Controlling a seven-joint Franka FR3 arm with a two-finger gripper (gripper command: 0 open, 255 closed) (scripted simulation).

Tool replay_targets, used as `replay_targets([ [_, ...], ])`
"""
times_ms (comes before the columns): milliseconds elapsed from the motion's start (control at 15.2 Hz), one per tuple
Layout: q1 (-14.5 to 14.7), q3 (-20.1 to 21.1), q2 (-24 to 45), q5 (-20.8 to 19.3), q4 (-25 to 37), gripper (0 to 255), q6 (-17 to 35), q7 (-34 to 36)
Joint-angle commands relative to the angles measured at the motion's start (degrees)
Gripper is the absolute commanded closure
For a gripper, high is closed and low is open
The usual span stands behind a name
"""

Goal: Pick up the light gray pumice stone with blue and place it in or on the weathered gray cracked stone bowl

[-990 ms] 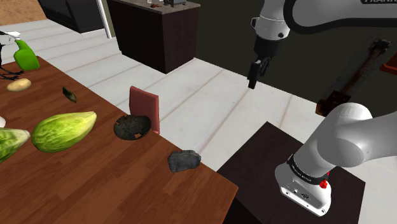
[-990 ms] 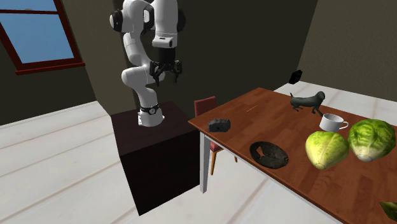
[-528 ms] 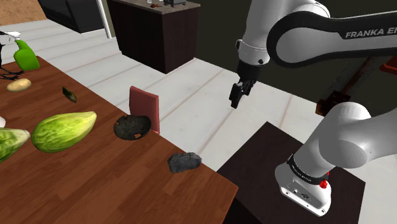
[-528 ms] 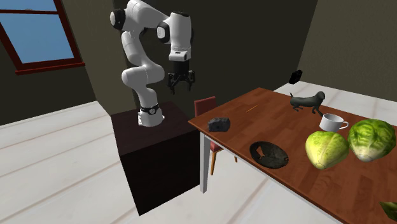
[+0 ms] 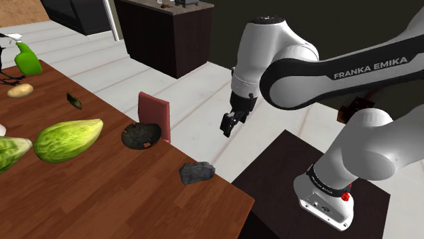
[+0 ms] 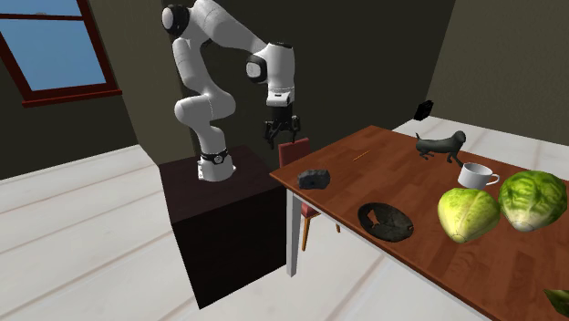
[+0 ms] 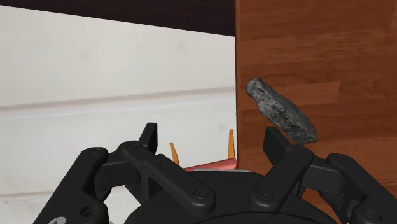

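Observation:
The dark grey pumice stone [image 5: 196, 172] [image 6: 314, 179] lies near the corner of the brown wooden table [image 5: 122, 200] closest to the stand. The dark cracked stone bowl [image 5: 141, 136] [image 6: 386, 221] sits further along the same table edge, with nothing in it. My black gripper [image 5: 227, 125] [image 6: 281, 139] hangs in the air above the floor, just off the table edge, higher than the stone and apart from it. In the wrist view the gripper [image 7: 213, 143] is open, with nothing between its fingers, and the stone [image 7: 282, 111] lies ahead, off to one finger's side.
A red chair [image 5: 153, 115] [image 6: 294, 152] stands against the table edge beside the bowl, below the gripper. Two green cabbages [image 5: 68, 139] [image 6: 470, 212], a white mug [image 6: 474, 174] and a dark figurine [image 6: 440, 143] sit further in. The black stand [image 5: 299, 183] adjoins the table corner.
The arm has swung down and toward the shoulder view's left, bringing the gripper from high above the stand to near the table edge. The stone and bowl have not moved.

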Motion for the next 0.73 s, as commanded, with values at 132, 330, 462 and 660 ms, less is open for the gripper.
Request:
replay_targets([
  [132, 0.12, 5.02, 7.68, 1.18, 1.04, 0, 8.58, 5.46],
  [330, -0.62, 8.97, 14.05, 0.26, 2.74, 0, 14.57, 10.26],
  [462, -1.56, 11.68, 18.65, -1.65, 4.29, 0, 18.37, 14.14],
  [660, -3.52, 15.61, 26.15, -7.34, 7.23, 0, 23.55, 21.63],
])
